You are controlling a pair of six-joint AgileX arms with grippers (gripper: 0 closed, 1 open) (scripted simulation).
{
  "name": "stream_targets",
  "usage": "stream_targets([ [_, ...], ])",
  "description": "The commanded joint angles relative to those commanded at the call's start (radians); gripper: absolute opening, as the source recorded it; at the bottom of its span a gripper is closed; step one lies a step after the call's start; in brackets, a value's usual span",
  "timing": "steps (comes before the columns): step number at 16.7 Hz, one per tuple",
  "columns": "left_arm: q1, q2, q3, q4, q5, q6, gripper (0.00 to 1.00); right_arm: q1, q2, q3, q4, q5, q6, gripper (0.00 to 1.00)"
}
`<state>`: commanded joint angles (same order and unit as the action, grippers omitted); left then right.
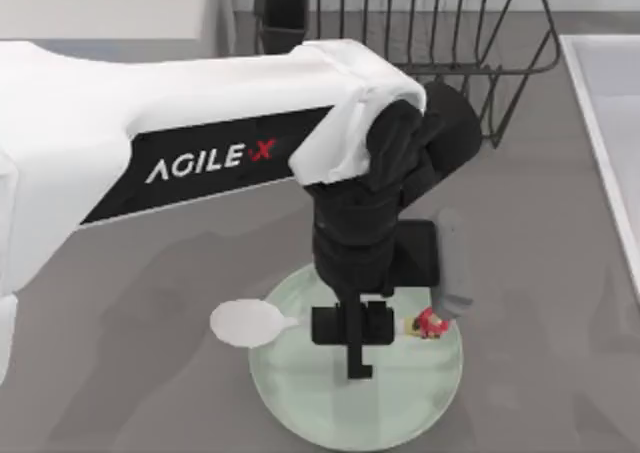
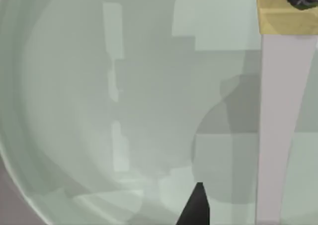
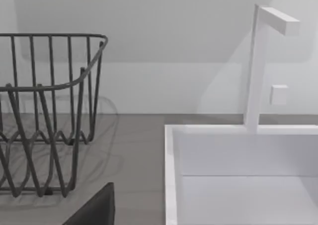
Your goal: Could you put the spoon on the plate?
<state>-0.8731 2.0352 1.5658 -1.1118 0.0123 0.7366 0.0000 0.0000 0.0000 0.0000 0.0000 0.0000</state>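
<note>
The pale mint-green plate (image 1: 300,403) lies at the table's front centre. The spoon is held above it. Its white bowl (image 1: 245,323) hangs past the plate's left rim, and the red and yellow ornament (image 1: 428,323) lies over the plate's right part. My left gripper (image 1: 360,351) holds the middle of the handle and hides it. In the left wrist view the pale handle (image 2: 283,125) runs over the plate (image 2: 99,111). One black fingertip (image 2: 198,207) shows beside the handle, and the gripper is closed on it. My right gripper (image 3: 94,210) is parked off to the side.
A black wire dish rack (image 1: 440,33) stands at the back, behind my left arm. A white sink basin (image 1: 610,133) with a tap (image 3: 258,66) runs along the table's right side. Bare grey table lies left of the plate.
</note>
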Motion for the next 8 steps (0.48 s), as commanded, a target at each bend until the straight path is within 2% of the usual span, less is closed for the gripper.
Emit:
stream_targets([
  [8,-0.041,-0.022,-0.033,0.079,0.010,0.034,0.00,0.000,0.000,0.000,0.000,0.000,0.000,1.00],
])
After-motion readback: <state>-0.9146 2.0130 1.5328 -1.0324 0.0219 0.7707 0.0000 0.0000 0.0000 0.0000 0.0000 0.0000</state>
